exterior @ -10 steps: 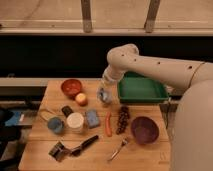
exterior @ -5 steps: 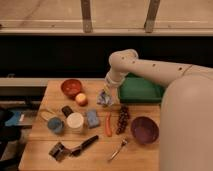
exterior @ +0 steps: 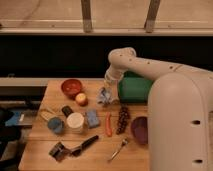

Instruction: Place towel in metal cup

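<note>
Dark window panels run behind a wooden table (exterior: 45, 147) holding a red bowl (exterior: 71, 87), a green tray (exterior: 135, 90) and a purple bowl (exterior: 140, 130). The gripper (exterior: 105, 90) sits low over the table's rear centre, directly at the crumpled towel (exterior: 105, 97); whether it clamps the towel cannot be determined. The metal cup (exterior: 55, 125) stands near the left front, well apart from the towel.

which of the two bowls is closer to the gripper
The red bowl at the table's back left; the gripper hangs just right of it, over the towel. The purple bowl sits front right.
</note>
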`<action>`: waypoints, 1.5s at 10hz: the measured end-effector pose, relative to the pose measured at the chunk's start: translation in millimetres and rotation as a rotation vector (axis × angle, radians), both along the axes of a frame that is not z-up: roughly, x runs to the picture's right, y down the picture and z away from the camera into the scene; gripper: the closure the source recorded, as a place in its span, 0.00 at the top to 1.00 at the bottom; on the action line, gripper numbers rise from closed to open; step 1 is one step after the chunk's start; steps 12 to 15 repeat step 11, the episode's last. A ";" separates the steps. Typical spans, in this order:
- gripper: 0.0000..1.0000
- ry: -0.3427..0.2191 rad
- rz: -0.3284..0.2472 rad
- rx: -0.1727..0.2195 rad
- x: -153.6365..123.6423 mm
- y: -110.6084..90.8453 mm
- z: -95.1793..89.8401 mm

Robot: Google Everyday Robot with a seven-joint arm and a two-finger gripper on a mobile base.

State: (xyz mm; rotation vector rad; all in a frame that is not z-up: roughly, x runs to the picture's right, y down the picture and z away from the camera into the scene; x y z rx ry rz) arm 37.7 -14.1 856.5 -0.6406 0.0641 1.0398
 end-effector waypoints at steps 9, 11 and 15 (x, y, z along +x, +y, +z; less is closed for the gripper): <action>0.80 0.030 0.037 0.060 17.9 -30.6 6.1; 0.80 0.027 0.035 0.059 14.9 -30.4 6.3; 0.80 0.027 0.035 0.059 14.9 -30.4 6.3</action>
